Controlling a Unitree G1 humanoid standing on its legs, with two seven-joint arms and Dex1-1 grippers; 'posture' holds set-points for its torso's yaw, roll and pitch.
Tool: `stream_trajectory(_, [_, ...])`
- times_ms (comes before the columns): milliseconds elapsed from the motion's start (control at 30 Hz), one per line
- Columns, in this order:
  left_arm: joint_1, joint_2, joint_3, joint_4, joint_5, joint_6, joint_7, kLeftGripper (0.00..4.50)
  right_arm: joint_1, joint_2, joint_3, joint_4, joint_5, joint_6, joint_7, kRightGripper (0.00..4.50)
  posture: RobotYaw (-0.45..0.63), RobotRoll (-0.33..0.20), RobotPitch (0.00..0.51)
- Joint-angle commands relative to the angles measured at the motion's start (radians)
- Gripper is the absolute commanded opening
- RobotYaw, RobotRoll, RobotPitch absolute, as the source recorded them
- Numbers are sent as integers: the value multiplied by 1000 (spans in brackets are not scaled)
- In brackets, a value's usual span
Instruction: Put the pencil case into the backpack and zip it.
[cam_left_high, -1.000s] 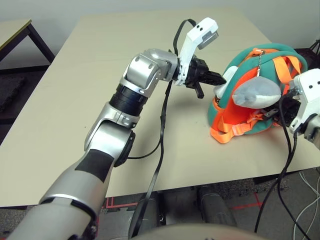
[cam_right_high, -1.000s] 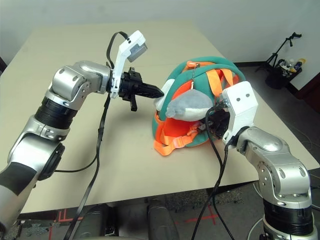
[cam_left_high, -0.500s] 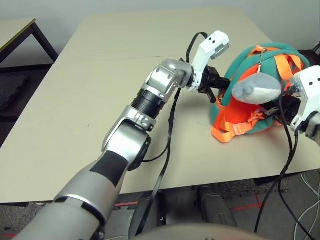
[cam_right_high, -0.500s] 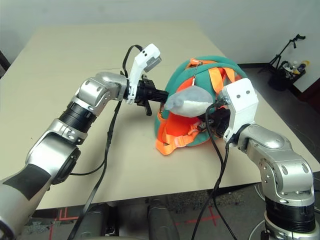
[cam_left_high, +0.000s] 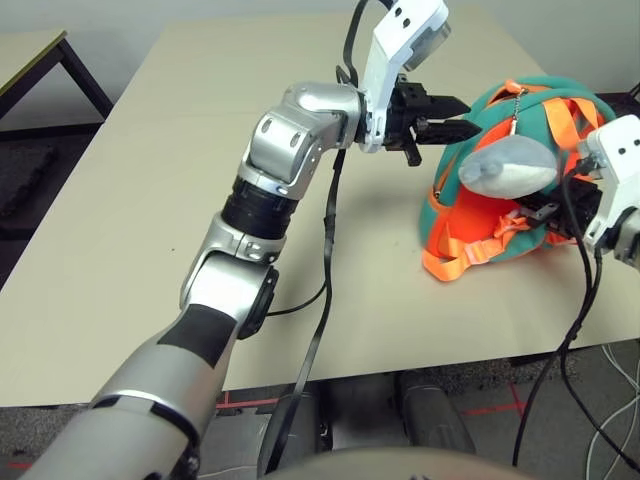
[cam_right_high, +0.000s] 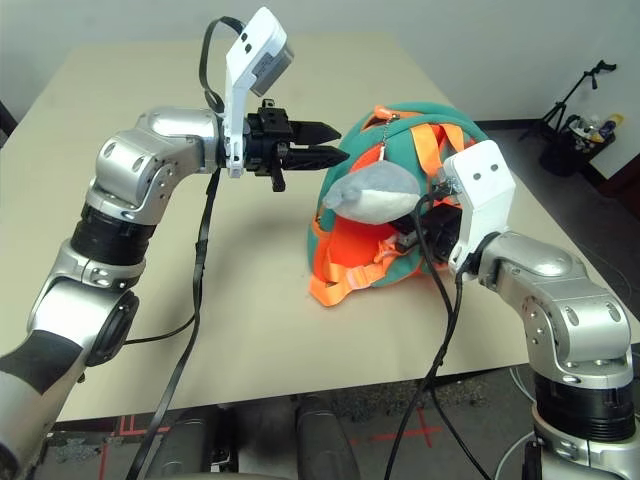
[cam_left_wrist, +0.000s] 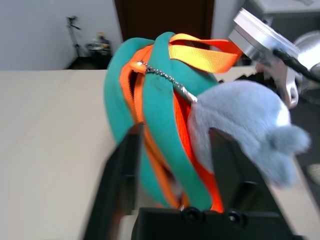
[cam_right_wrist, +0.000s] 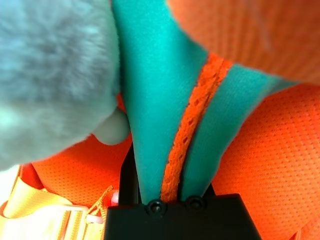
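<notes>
Backpack (cam_left_high: 520, 190) sits on the right part of the table (cam_left_high: 150, 200), teal and orange, standing on its edge, close to the table's near-right edge. Orange straps (cam_left_high: 455, 262) spill onto the tabletop on its near-left side. Plush shark (cam_left_high: 507, 165) hangs on a chain against the backpack's left face.

Left gripper (cam_right_high: 322, 143) hovers above the table just left of the backpack's top, pointing right at it, fingers spread and empty, tips near the fabric but apart from it. In the left wrist view the teal edge and zip line sit between the two fingers (cam_left_wrist: 122, 170).

Right gripper (cam_right_high: 418, 240) is pressed into the backpack's right side, fingers clenched on a fold of teal fabric with orange trim (cam_right_wrist: 192, 127).

Wide bare tabletop to the left and far side. Pencil case not visible from here.
</notes>
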Motion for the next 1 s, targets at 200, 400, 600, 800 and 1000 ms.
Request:
stream_trajectory(200, [97, 43, -93, -160, 9, -26, -7, 4500, -21, -1, 48, 66, -28, -43, 41, 98, 44, 0, 119])
stream_trajectory(400, [108, 3, -133, -147, 14, -58, 8, 4500, -19, 0, 47, 70, -36, -53, 45, 98, 34, 0, 118])
stream_trajectory(600, [99, -63, -177, -76, 49, -129, 37, 4500, -4, 9, 34, 46, -34, -46, 35, 98, -11, 0, 108])
stream_trajectory(800, [114, -104, -205, -10, 94, -171, 48, 4500, -6, 17, 26, 16, -26, -24, 14, 98, -27, 0, 105])
stream_trajectory(1000, [119, -105, -166, 11, 94, -178, 76, 4500, -3, 26, 20, -1, -22, -8, -5, 98, -30, 0, 108])
